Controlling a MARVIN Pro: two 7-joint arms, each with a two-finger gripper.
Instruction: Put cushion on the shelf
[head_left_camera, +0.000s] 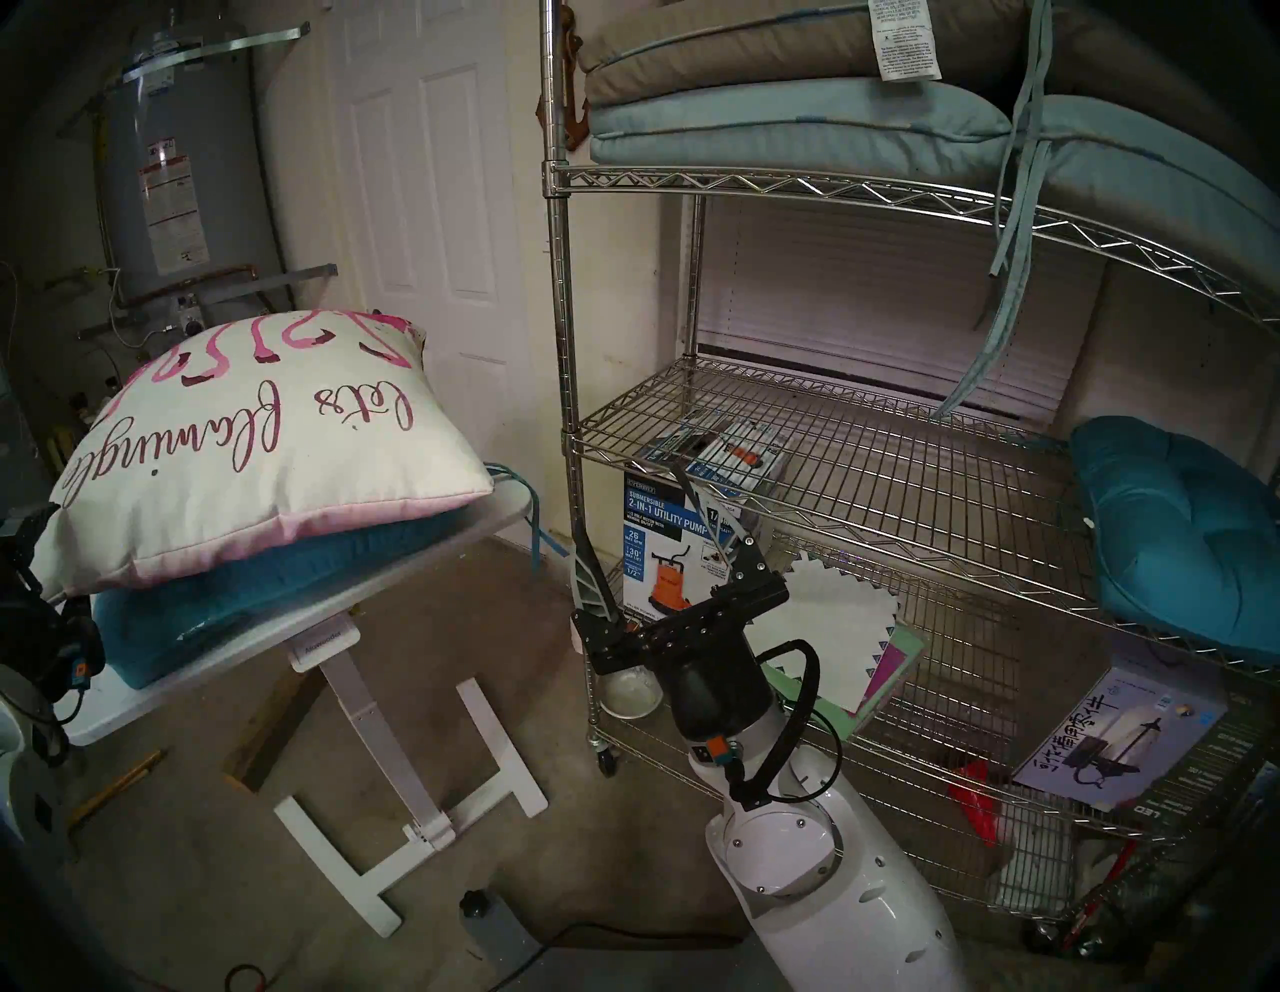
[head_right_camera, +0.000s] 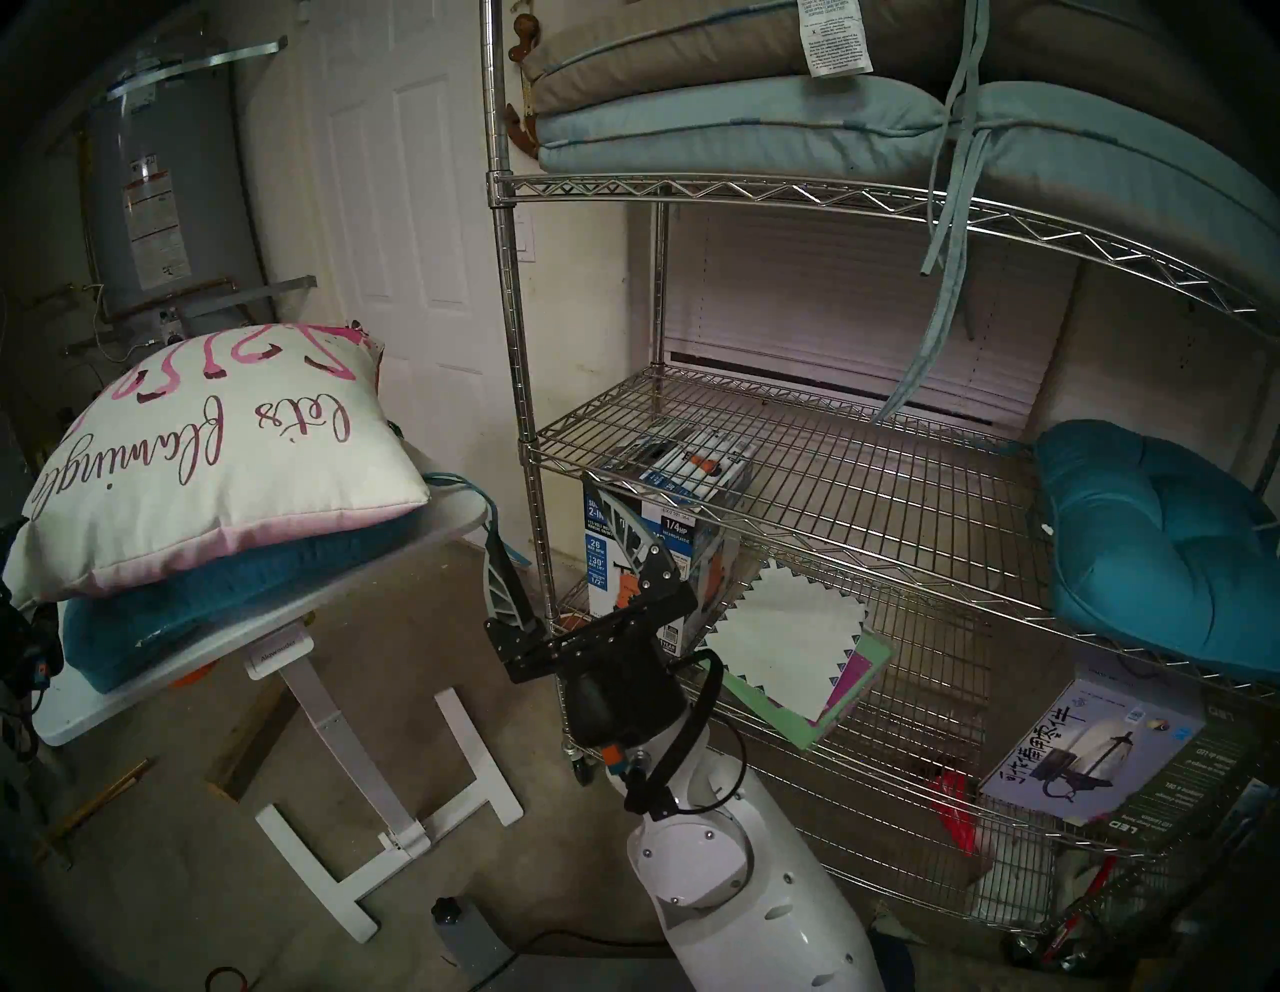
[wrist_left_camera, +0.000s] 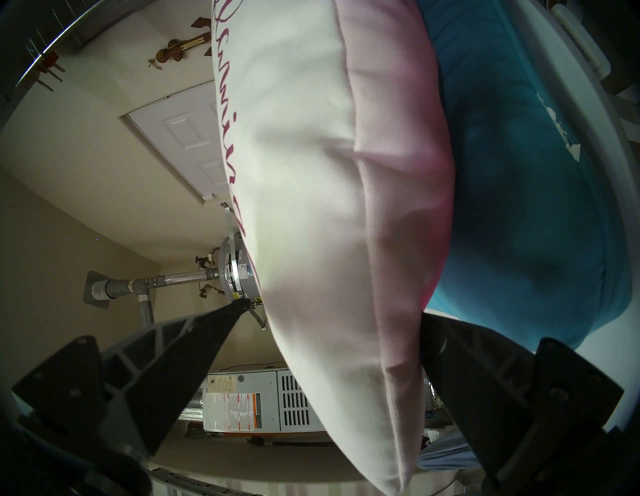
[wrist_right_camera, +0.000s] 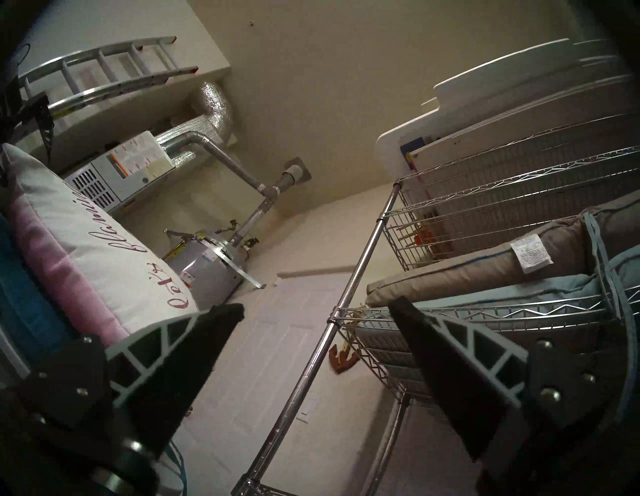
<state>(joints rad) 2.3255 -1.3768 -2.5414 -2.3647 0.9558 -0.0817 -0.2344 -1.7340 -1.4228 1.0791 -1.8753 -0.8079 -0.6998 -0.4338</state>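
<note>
The cushion (head_left_camera: 263, 450), cream with pink lettering and a pink underside, lies on a teal tufted cushion (head_left_camera: 242, 589) on the small white tilted table (head_left_camera: 346, 603). My left gripper (wrist_left_camera: 334, 310) is open at the cushion's near-left corner (wrist_left_camera: 329, 207). One finger stands off the cream face; the other sits at the pink face, next to the teal cushion. My right gripper (head_left_camera: 637, 526) is open and empty, low by the front-left post of the chrome wire shelf (head_left_camera: 831, 443). The right wrist view shows the cushion (wrist_right_camera: 104, 249) to its left and the shelf post (wrist_right_camera: 360, 270) to its right.
The shelf's middle tier holds a teal cushion (head_left_camera: 1177, 526) at its right end. Grey and pale blue pads (head_left_camera: 796, 104) fill the tier above, with straps hanging down. A pump box (head_left_camera: 665, 547) and papers sit lower. A water heater (head_left_camera: 180, 173) and a white door stand behind.
</note>
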